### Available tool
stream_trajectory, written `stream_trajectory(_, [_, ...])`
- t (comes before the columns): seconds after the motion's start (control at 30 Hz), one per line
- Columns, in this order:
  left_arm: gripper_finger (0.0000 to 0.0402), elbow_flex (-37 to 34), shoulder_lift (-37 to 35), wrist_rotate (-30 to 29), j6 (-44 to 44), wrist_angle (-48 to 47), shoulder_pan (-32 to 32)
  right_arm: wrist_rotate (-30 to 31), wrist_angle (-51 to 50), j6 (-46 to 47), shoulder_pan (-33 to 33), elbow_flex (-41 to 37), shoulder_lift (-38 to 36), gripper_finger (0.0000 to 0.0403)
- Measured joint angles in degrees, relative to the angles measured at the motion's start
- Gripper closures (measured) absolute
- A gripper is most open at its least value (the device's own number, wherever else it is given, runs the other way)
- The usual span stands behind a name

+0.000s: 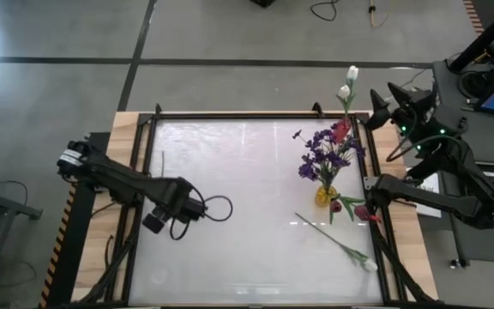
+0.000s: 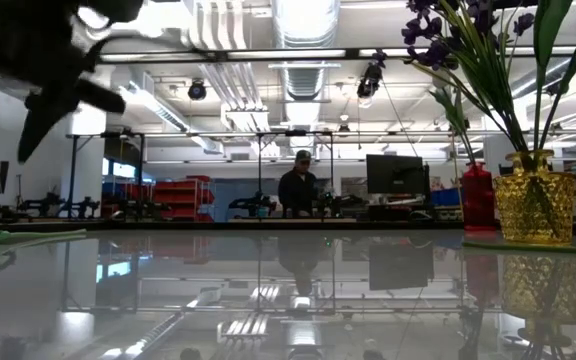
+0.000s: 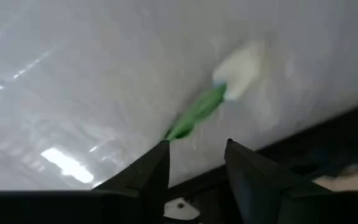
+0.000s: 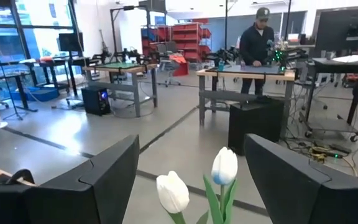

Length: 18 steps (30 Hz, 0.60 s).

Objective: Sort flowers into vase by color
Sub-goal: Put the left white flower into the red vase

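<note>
- Loose tulip [image 1: 337, 243] lies on surface [image 1: 230, 197], bud toward the right front corner.
- Left end effector [image 3: 194, 163] narrow, empty.
- Right end effector [image 4: 191, 171] wide; only its wrist view shows two white buds [image 4: 224, 165] between its fingers.

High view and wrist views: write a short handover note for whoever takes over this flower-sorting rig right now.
Left gripper: open, over the table's left part, a white tulip lying just ahead of it.
Right gripper: open, at the table's back right corner beside the white buds.
Done: purple sprays in the yellow vase; two standing tulips upright, which vase unclear.
Left: the loose tulip on the table's right part, the red buds, the white tulip.
</note>
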Motion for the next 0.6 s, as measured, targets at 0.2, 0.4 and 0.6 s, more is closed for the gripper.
stream_trajectory(0.2, [0.0230,-8.9,4.5,0.1,11.5,3.8,0.0,0.0,-0.7,1.1,0.0,0.0,-0.9,0.0102])
stream_trajectory(0.4, [0.0228,-13.5,7.8,-3.9,11.9,14.0,0.0,0.0,-1.3,1.1,0.0,0.0,-1.4,0.0097])
stream_trajectory(0.6, [0.0248,-14.2,10.4,-3.7,12.1,15.2,0.0,0.0,-2.0,1.4,0.0,0.0,-1.6,0.0103])
